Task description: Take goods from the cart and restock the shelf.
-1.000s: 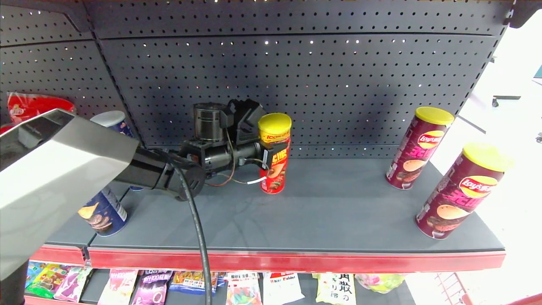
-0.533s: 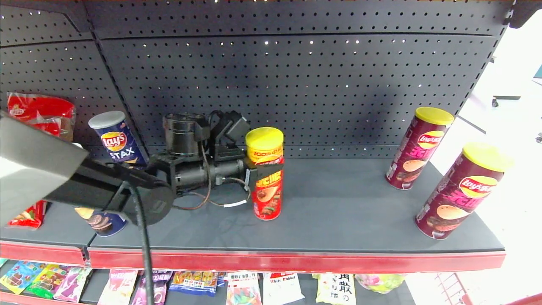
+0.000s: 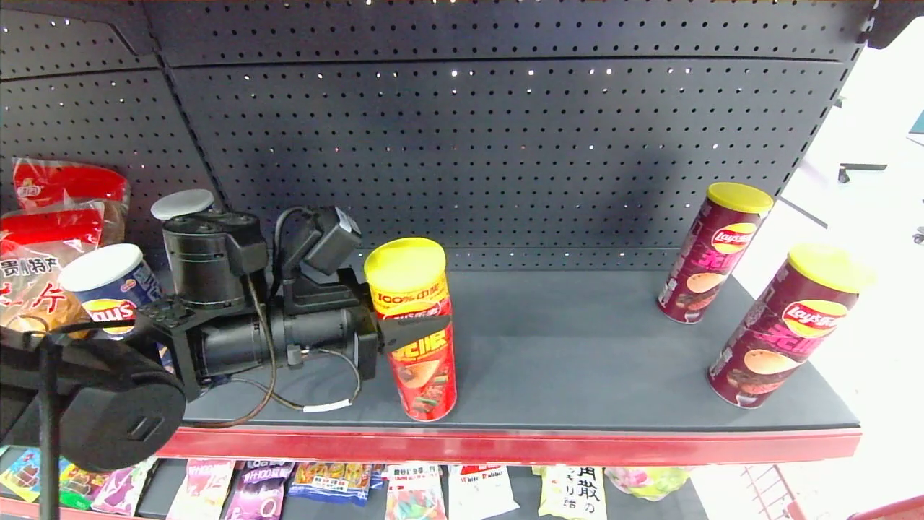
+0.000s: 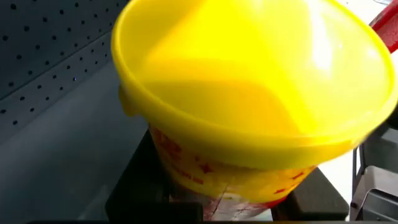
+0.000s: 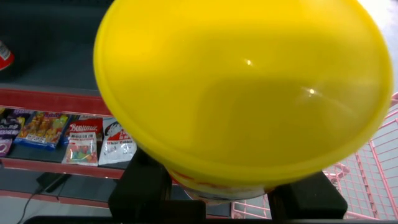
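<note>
A red chip can with a yellow lid (image 3: 419, 368) stands upright near the front edge of the dark shelf (image 3: 577, 361), left of its middle. My left gripper (image 3: 415, 328) comes in from the left and is shut on this can just below the lid; one black finger crosses its front. In the left wrist view the same can's lid (image 4: 249, 81) sits between the two black fingers (image 4: 134, 186). My right gripper (image 5: 217, 196) is shut on a second yellow-lidded can (image 5: 242, 81), held in front of a lower shelf.
Two maroon cans (image 3: 716, 249) (image 3: 787, 325) stand tilted at the shelf's right end. Blue cans (image 3: 108, 289) and red snack bags (image 3: 65, 188) crowd the left. A red lip (image 3: 577, 444) edges the shelf; snack packets (image 3: 411, 491) lie below. A pink cart (image 5: 379, 168) is nearby.
My left arm has drawn back toward the shelf's front and to the left, carrying the red can from near the pegboard to near the front edge.
</note>
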